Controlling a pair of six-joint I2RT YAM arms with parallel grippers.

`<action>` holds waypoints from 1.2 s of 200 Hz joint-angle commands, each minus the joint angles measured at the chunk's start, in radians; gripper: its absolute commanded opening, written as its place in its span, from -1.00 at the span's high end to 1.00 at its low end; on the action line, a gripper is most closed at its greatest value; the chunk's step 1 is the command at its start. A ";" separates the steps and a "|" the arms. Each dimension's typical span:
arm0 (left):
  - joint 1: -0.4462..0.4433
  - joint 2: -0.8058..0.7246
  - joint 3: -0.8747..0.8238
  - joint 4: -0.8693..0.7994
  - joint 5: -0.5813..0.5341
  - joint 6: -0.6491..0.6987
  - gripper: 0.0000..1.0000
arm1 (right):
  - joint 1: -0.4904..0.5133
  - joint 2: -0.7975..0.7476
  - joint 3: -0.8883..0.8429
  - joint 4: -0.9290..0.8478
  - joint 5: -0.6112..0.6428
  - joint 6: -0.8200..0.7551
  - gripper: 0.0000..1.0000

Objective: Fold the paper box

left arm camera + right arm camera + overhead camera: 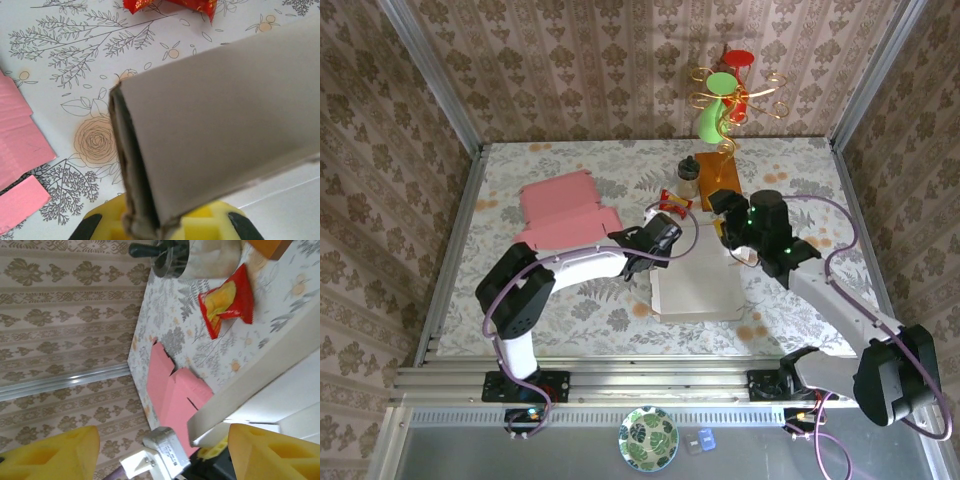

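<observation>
We see the left tool (pixel 152 225) clamped tight on a raised, doubled flap of the white card (pixel 695 290) in the middle of the table (pixel 570 310). The right tool (pixel 165 452) stands wide open with nothing between its fingers, near the card's far right side. Another sheet lies flat, pink face up, on the far left of the table, close to the left tool. Our worry is the flap. It is pinched at one end only, so it could spring back or buckle off its crease if the left tool lets go before the right one has a hold. A pull to the left could also drag the whole card toward the pink sheet. The open right tool could knock the red snack packet (pixel 670 200) or the bottle (pixel 688 175) just beyond the card. We have bare table on the near side of the card and to the near left. The far middle is crowded, and the metal rail (pixel 460 250) on the left hems in the pink sheet, leaving little slack there.
</observation>
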 commanded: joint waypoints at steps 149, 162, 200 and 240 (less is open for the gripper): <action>0.347 -0.172 -0.017 -0.008 0.747 0.115 1.00 | -0.339 0.041 0.274 -0.417 -0.300 -0.863 -0.11; 0.380 -0.173 -0.016 -0.011 0.815 0.124 1.00 | -0.337 0.064 0.285 -0.400 -0.346 -0.902 -0.08; 0.440 -0.178 -0.010 -0.037 0.903 0.142 1.00 | -0.331 0.067 0.269 -0.275 -0.510 -0.893 -0.04; 0.473 -0.171 -0.002 -0.062 0.965 0.155 1.00 | -0.299 0.066 0.275 -0.207 -0.603 -0.880 -0.04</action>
